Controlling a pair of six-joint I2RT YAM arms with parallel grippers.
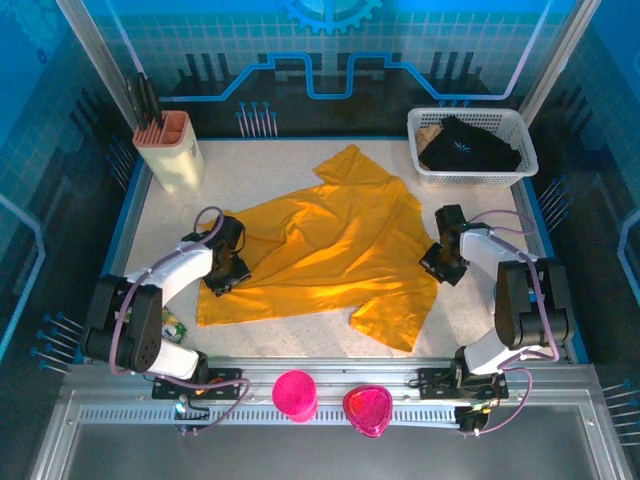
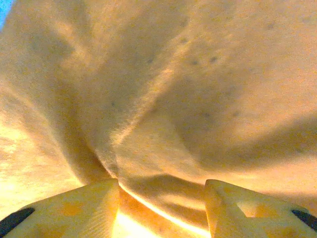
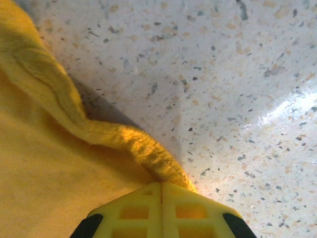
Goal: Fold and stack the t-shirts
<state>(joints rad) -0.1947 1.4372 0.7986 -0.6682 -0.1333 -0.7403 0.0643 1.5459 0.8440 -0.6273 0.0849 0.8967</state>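
**T-shirt spread between two grippers**

In the top view, the left gripper (image 1: pixel 226 268) sits at the left edge of the t-shirt (image 1: pixel 330 250), at centre-left of the frame. In the left wrist view its fingers (image 2: pixel 84 208) stand apart at the bottom edge, a ridge of orange-yellow fabric running down into the gap; no grip on it is visible. The t-shirt lies open and creased across the middle of the table (image 1: pixel 270 170). At centre-right, the right gripper (image 1: pixel 442 262) meets the shirt's right edge. In the right wrist view its fingers (image 3: pixel 143 210) are pressed together on the hem, which rises off the speckled surface.
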